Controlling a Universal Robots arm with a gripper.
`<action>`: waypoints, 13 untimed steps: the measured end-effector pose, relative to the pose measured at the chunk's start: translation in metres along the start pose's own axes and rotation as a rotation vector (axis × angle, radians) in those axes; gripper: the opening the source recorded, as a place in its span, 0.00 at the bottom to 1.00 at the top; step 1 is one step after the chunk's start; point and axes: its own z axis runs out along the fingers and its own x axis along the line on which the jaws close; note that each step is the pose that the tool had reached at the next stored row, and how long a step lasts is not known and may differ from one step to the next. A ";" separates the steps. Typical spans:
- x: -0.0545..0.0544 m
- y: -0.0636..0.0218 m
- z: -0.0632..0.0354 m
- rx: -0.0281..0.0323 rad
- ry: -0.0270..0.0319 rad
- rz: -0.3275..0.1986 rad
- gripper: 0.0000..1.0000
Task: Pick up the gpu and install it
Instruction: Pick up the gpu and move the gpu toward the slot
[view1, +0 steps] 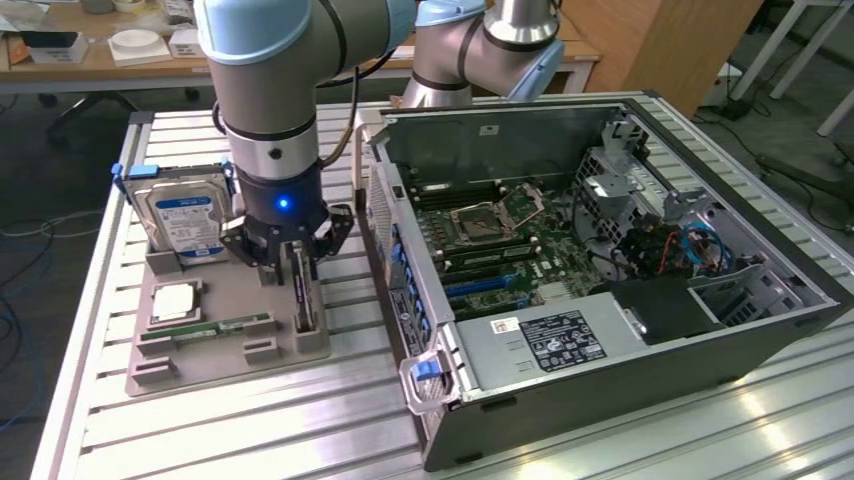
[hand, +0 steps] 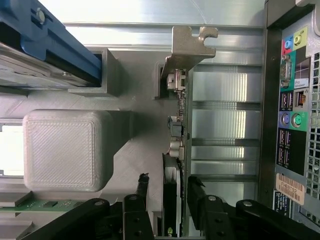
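The job has only just begun. The gpu (view1: 307, 310), a thin flat black card with a silvery metal bracket (hand: 190, 47) at one end, stands on its edge in a slot of the grey plastic tray (view1: 240, 290). The tray lies on the ridged metal tabletop (view1: 200, 420).

The black tool (view1: 296, 270) at the end of the robot arm is down over the card. In the wrist view the tool (hand: 170, 190) has one of its fingers (hand: 142, 192) on each side of the gpu (hand: 181, 115). The jaws are partly open. A small gap shows between one finger and the card, so I judge the card is not squeezed tight yet. It has not been lifted.

The big black computer case (view1: 641, 380) lies open just beside the tray. The green board (view1: 534, 240) inside it shows, and no card has been put into it. So the picking up and the putting in are both left to do.

The silver hard drive with a blue and white label (view1: 187, 225) and the narrow green memory stick (view1: 220, 327) sit in the tray too.
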 end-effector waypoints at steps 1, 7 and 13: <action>0.000 0.0000 0.0000 0.0000 0.0000 0.000 0.44; 0.000 0.0000 0.0000 0.0000 0.0000 0.000 0.35; 0.000 0.0001 0.0004 -0.0003 -0.0003 0.000 0.35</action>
